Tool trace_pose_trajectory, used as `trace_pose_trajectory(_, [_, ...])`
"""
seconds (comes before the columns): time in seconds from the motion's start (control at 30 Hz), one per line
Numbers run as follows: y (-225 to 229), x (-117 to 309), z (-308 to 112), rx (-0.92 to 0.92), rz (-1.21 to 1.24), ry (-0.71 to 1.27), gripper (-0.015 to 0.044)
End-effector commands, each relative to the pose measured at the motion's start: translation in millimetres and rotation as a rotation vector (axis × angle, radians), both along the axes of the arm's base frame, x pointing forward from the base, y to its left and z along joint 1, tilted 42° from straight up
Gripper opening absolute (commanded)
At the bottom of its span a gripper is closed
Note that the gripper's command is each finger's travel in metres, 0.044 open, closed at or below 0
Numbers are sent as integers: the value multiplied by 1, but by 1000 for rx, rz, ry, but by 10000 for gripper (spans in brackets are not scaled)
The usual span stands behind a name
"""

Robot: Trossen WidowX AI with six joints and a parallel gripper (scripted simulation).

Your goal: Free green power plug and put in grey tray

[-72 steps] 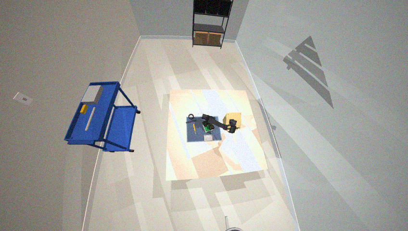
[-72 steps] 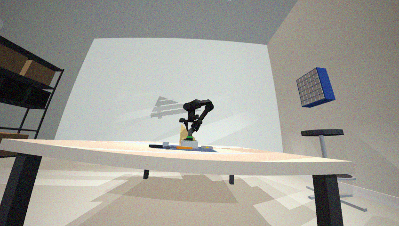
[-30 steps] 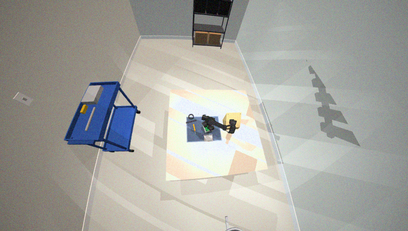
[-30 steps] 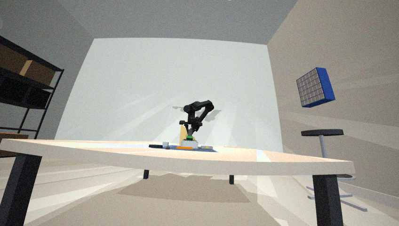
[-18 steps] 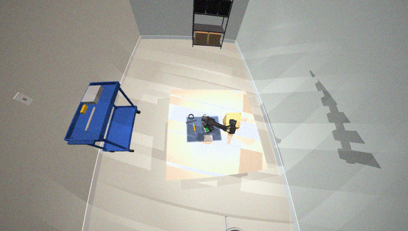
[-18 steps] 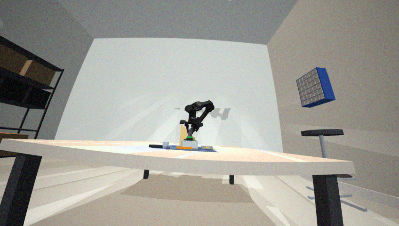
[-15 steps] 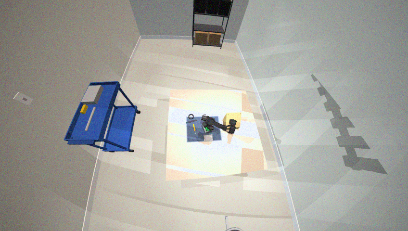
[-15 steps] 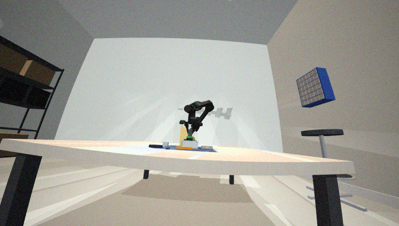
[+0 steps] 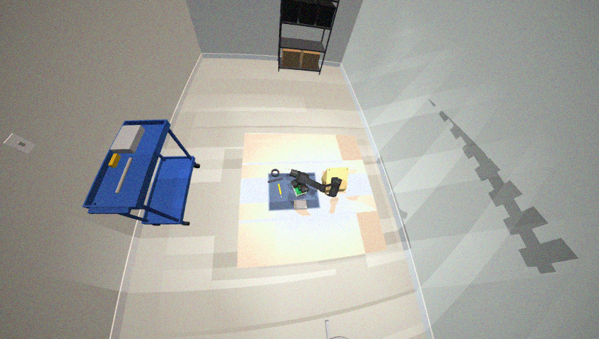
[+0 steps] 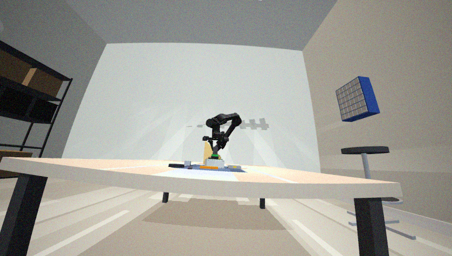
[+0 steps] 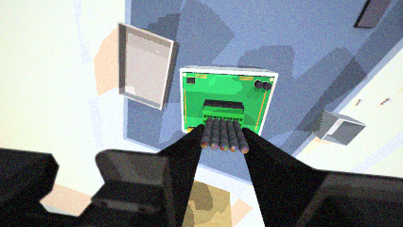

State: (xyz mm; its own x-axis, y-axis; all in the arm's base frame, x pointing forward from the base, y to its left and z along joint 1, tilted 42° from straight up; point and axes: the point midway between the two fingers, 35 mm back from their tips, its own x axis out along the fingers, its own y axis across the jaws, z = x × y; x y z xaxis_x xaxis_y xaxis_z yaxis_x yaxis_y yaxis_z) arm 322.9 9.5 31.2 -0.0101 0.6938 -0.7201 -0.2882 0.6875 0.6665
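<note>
The wrist view is showing what the top view is mostly hiding under the black jointed arm (image 9: 313, 183) (image 10: 234, 125): the black parallel-jaw gripper (image 9: 301, 188) (image 10: 215, 153) (image 11: 222, 130) is gripping the green rectangular power plug (image 11: 223, 113), with one finger at each end and five dark cables (image 11: 223, 134) running between them. The plug is sitting at the black socket (image 11: 223, 104) on the green circuit board (image 9: 299, 191) (image 11: 222, 85), directly below the gripper; whether it is fully seated, I cannot tell. The exterior view is adding height, showing the fingers reaching down over the white box-shaped base (image 10: 214, 162) that is carrying the board.

The plug's long axis is running across the gap, from one finger to the other, parallel to the socket. Its cable side is facing up toward the gripper's body, and the cables are fanning slightly as they rise, their coloured ends pointing away from the board.

The shallow grey rectangular tray (image 9: 300, 205) (image 11: 147, 68) is lying to one side of the gripper, near the board but apart from it, with the plug outside it. On the gripper's other side, a small grey open box (image 11: 344, 130) is standing in the wrist view. The top view is also showing a thin yellow tool (image 9: 280, 188) lying near the gripper on the blue mat (image 9: 275, 203) (image 11: 203, 33).
</note>
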Motion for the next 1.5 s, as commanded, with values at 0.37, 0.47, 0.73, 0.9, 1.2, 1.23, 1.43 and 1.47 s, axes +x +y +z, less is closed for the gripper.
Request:
trace_pose_trajectory(0.37, [-13,-2,13,-37,-33,-12,0])
trace_pose_trajectory(0.47, [-18,0,8,46,-16,5,0])
trace_pose_trajectory(0.73, [-19,0,9,49,-15,6,0])
trace_pose_trajectory(0.9, [-11,-3,18,-91,-43,-23,0])
trace_pose_trajectory(1.2, [-12,-4,23,-120,-49,-29,0])
trace_pose_trajectory(1.23, [-14,-4,22,-95,-45,-24,0])
trace_pose_trajectory(1.43, [-25,0,13,67,-11,10,0])
trace_pose_trajectory(1.47, [-25,1,12,83,-8,13,0])
